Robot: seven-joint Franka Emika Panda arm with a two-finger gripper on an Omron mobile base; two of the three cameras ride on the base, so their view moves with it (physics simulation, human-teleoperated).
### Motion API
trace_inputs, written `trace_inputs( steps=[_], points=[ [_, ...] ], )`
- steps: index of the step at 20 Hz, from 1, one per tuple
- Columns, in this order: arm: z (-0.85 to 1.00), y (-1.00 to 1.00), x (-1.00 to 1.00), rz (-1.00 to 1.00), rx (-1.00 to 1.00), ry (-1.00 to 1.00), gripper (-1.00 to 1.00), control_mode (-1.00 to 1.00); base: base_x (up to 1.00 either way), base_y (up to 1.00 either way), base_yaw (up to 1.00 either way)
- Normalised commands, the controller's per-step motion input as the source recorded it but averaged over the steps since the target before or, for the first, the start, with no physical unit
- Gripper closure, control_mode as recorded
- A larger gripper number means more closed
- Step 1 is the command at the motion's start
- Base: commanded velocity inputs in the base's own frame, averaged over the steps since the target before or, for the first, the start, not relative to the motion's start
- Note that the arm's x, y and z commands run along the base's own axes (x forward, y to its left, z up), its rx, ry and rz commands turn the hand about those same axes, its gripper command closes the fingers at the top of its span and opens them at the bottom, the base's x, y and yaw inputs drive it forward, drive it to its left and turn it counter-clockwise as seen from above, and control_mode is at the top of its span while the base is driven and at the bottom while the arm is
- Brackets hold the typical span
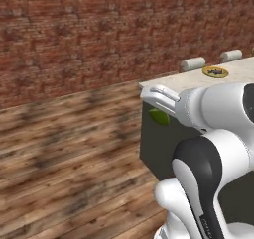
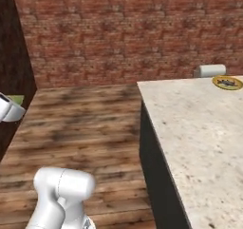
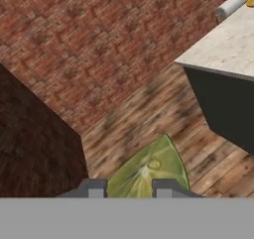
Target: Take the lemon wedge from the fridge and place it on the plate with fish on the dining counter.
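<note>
A red-brown brick wall [image 1: 74, 29] is seen across the back of the scene, and a floor of brown wooden planks [image 1: 64, 163] is laid in front of it. The large dining counter [image 2: 199, 138], an island with a beige speckled stone top and a dark grey-green base, is seen to the right in both base views, its near corner pointing toward the open floor. A dark brown panel [image 2: 12, 71] is seen at the left edge of the right base view.

At the far end of the counter top pale grey cylindrical rolls [image 1: 192, 63] are laid, and the small round plate with fish [image 1: 215, 72], yellow-rimmed with dark food in its middle, is set just beside them, well apart from the arm.

The two-finger gripper [image 3: 130, 187] is held out over the floor, beside the counter's corner and off its top. Its jaws are closed on the tiny yellow-green lemon wedge [image 3: 149, 168], which is seen between the two dark finger tips [image 3: 94, 187] in the hand view and as a green patch under the white hand in the left base view.
</note>
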Motion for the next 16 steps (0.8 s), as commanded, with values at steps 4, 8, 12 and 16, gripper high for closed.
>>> trace_inputs(
  steps=[4, 8, 12, 16],
  points=[
    [0.00, 0.00, 0.00, 0.00, 0.00, 0.00, 1.00, 1.00, 1.00, 1.00, -0.37],
    [0.00, 0.00, 0.00, 0.00, 0.00, 0.00, 1.00, 1.00, 1.00, 1.00, -0.36],
    [0.00, 0.00, 0.00, 0.00, 0.00, 0.00, 1.00, 1.00, 1.00, 1.00, -0.34],
    [0.00, 0.00, 0.00, 0.00, 0.00, 0.00, 1.00, 1.00, 1.00, 1.00, -0.33]
  ],
)
